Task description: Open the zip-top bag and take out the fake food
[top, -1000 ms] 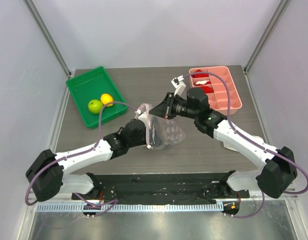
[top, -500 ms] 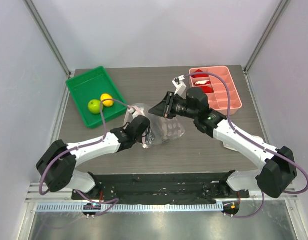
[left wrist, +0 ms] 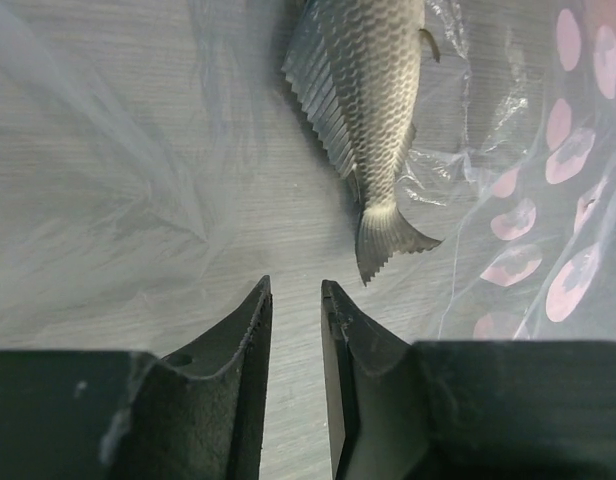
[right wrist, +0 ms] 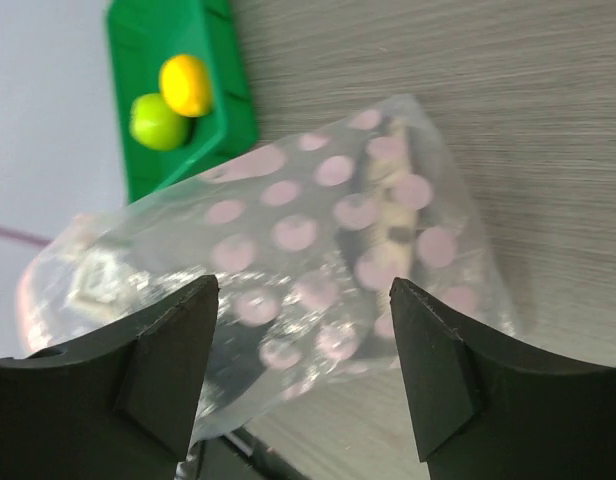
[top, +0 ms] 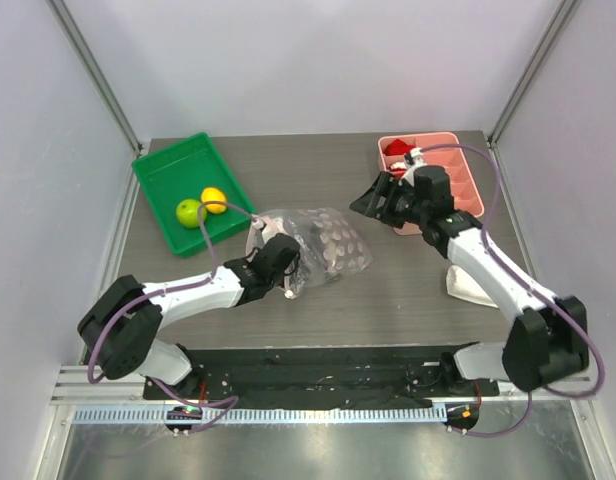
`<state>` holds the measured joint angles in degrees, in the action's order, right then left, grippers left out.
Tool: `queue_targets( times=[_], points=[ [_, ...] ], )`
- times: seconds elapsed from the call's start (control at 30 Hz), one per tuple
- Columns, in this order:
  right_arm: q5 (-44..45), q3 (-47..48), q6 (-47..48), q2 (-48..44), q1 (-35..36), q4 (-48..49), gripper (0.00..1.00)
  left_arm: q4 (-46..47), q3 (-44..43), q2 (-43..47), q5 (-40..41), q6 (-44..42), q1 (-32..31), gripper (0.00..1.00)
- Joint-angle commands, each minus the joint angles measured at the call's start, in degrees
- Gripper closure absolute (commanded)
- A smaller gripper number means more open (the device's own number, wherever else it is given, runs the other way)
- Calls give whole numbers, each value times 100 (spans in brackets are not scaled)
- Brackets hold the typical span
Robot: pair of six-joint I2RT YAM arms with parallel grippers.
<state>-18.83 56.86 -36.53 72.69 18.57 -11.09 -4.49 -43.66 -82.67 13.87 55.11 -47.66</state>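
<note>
The left claw (left wrist: 295,292) stands slightly parted with nothing between its fingers. Just ahead a grey toy fish (left wrist: 373,100) lies tail toward it, inside the clear pink-dotted zip-top bag (left wrist: 548,210) spread across the desk (left wrist: 238,235).

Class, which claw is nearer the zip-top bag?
Left. The left claw is at the left edge of the zip-top bag; the right claw hangs apart, beside the pink tray.

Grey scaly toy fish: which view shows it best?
Left wrist: the grey scaly toy fish shows sharply, scales and tail. Right wrist gives a blurred shape through the clear pink-dotted plastic bag; top view barely shows it.
</note>
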Motion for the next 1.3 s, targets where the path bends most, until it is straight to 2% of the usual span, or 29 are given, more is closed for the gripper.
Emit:
queue_targets(
  times=[0.0,0.07,0.17,0.33,0.47,0.6,0.8,0.87,0.97,1.27],
  points=[
    [143,-70,243,1175,33,466,29,598,94,-20,2,61,73,71],
    [299,139,269,1545,42,828,38,756,129,-56,11,61,90,70],
    [529,526,516,2310,-19,880,42,984,226,-38,-76,52,116,67],
    [-208,879,367,3259,6,1381,55,1354,183,-222,-191,52,301,64],
    [-139,818,384,3357,50,1408,56,1661,-1,-591,-384,-9,485,64],
    [-446,818,270,3498,50,1416,57,1978,-274,-1162,-560,-202,538,62],
    [-657,616,234,3472,156,1496,65,2611,-292,-1445,-719,-440,538,59],
    [-753,546,217,3437,173,1496,67,2751,-222,-1392,-710,-449,538,51],
    [-920,405,103,3384,252,1522,70,2813,-204,-1444,-797,-449,599,44],
    [-1413,-78,-398,3314,349,1997,74,2848,-494,-1998,-1290,-326,714,39]
  ],
)
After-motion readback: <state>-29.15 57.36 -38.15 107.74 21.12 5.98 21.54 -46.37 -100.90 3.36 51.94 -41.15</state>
